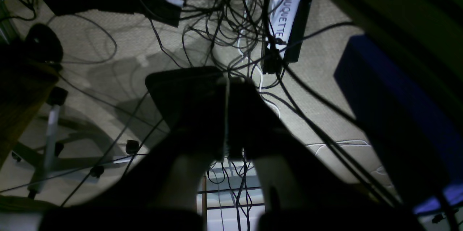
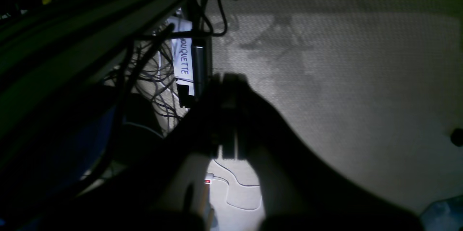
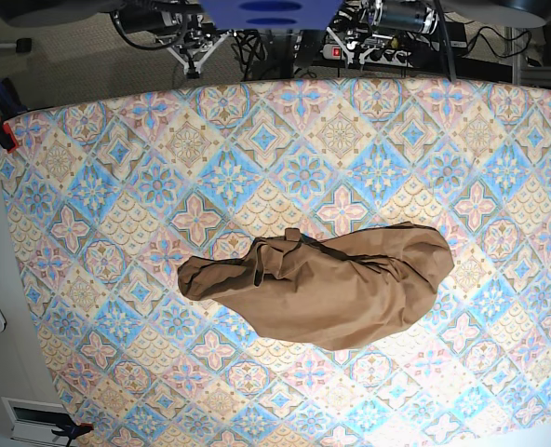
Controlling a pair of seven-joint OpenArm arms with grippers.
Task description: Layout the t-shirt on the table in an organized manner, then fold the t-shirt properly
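**A:** Nearest the base camera, what did we have?

**B:** Bare patterned surface [image 3: 117,372] along the front edge, blue, pink and cream diamonds. Just beyond that, right around the middle, the t-shirt [image 3: 331,284] lay in a crumpled tan-brown heap, bunched and creased, with one lumpy end stretched toward that view's left and a rounder bulk on its right. It was flat on the surface, nothing touching it.

**A:** And the arms?

**B:** Back past the far edge, their lower parts and both hands showing at the top of the frame. Neither hand was over the cloth.

**A:** The left hand, then?

**B:** The left hand [image 1: 227,115] was a dark silhouette in its wrist view, fingers pressed together, pinching nothing. Below it lay carpeted floor [image 1: 119,64], a tangle of black cables [image 1: 231,17] and a white label [image 1: 287,6] with lettering.

**A:** And the right?

**B:** The right hand [image 2: 228,115] looked the same: dark, fingers pressed together, empty, hanging over pale carpet with that lettered label off to one side.
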